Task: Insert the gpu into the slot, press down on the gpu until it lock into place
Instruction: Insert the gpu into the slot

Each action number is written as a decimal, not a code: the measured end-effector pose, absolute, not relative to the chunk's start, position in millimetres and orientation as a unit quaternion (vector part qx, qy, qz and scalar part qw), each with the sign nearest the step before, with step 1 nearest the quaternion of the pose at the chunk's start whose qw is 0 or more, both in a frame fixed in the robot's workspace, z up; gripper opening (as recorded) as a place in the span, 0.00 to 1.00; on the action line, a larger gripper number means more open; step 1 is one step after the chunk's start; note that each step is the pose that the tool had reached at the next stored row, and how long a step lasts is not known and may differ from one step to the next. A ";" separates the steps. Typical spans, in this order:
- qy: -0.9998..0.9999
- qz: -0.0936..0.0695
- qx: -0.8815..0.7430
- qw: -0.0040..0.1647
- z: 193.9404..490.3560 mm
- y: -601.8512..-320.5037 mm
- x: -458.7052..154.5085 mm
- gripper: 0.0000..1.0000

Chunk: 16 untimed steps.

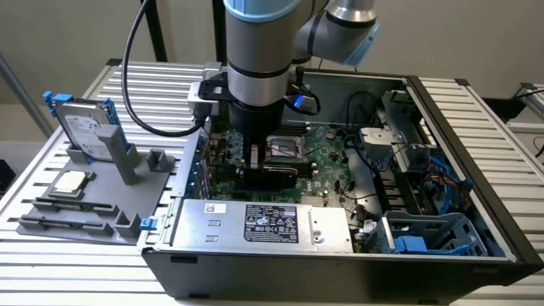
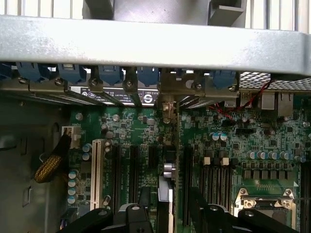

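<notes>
The gpu is a thin black card standing on edge on the green motherboard inside the open case. In the wrist view I see the gpu edge-on, running from its metal bracket at the case's rear wall back toward the camera. My gripper hangs straight down over the card. Its black fingers stand on either side of the card with a gap on each side, so the gripper is open around it. The slot is hidden under the card.
A silver power supply box lies just in front of the card. The CPU socket sits close beside the gripper. Blue retention clips line the rear wall. A hard drive in a blue frame stands on the grey holder at the exterior view's left.
</notes>
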<state>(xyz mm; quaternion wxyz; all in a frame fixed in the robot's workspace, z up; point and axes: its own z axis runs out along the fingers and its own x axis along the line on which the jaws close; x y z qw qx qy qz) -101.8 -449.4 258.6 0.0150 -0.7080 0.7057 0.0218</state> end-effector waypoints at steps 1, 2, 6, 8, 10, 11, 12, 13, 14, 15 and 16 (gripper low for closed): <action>0.706 0.022 -0.708 0.015 258.5 -449.4 -101.8 0.45; 0.705 0.022 -0.708 0.015 258.3 -449.4 -101.8 0.45; 0.705 0.023 -0.709 0.016 257.9 -449.4 -101.8 0.43; 0.705 0.023 -0.709 0.016 257.9 -449.4 -101.8 0.36; 0.705 0.023 -0.709 0.016 257.8 -449.4 -101.8 0.29; 0.705 0.023 -0.709 0.016 257.8 -449.4 -101.8 0.29; 0.705 0.022 -0.709 0.015 257.9 -449.5 -101.8 0.29; 0.705 0.023 -0.709 0.016 257.9 -449.5 -101.8 0.27; 0.705 0.023 -0.709 0.016 257.9 -449.4 -101.8 0.26; 0.705 0.023 -0.709 0.016 257.9 -449.4 -101.8 0.26; 0.705 0.023 -0.709 0.016 257.9 -449.4 -101.8 0.26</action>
